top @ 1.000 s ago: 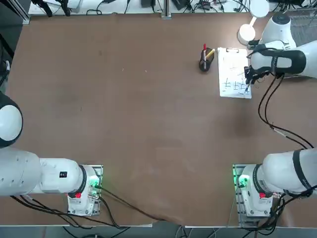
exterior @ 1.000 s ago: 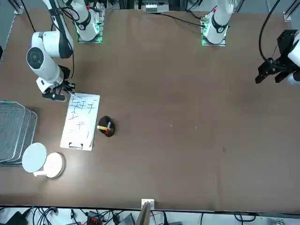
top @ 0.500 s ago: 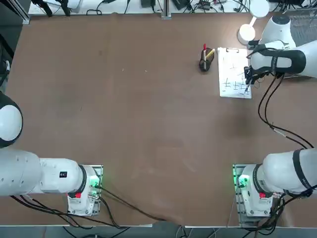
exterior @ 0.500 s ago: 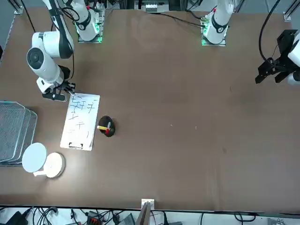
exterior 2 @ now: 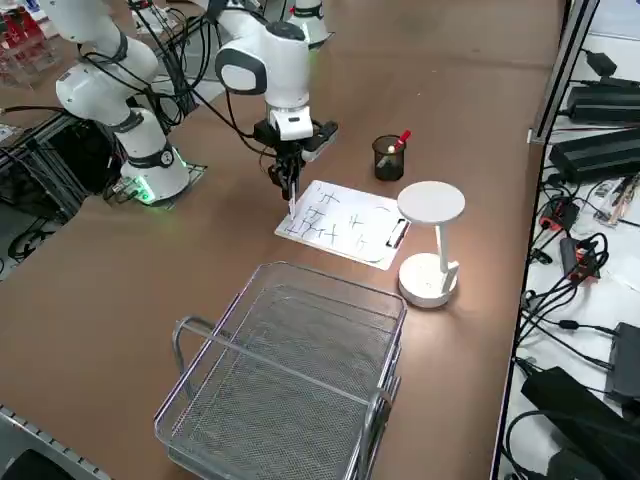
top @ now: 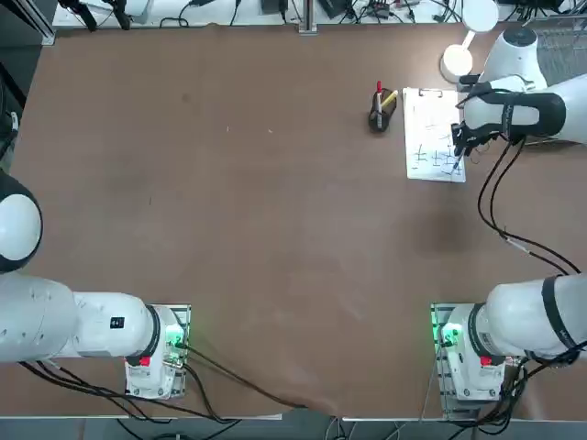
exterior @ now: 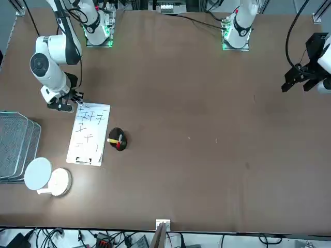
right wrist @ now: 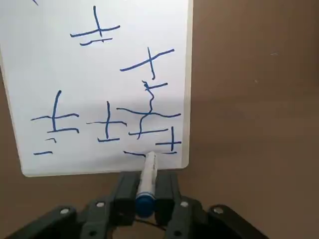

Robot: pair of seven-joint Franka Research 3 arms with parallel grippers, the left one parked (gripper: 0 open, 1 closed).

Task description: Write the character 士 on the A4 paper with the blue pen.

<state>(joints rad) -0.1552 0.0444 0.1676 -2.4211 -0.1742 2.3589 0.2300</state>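
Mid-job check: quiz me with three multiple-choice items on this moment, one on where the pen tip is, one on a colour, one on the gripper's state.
1. Where is the tip of the blue pen?
A. In the pen cup
B. On the A4 paper, at the corner far from the clip
C. On the bare table

2. What colour are the strokes on the paper?
A. Red
B. Blue
C. Green

3. What is the right gripper doing?
A. Open above the lamp
B. Shut with nothing in it
C. Shut on the blue pen

Answers: 1 B, the wrist view shows the tip meeting the sheet near its corner; 2 B, every stroke there is blue; 3 C, both fingers press the pen's barrel.
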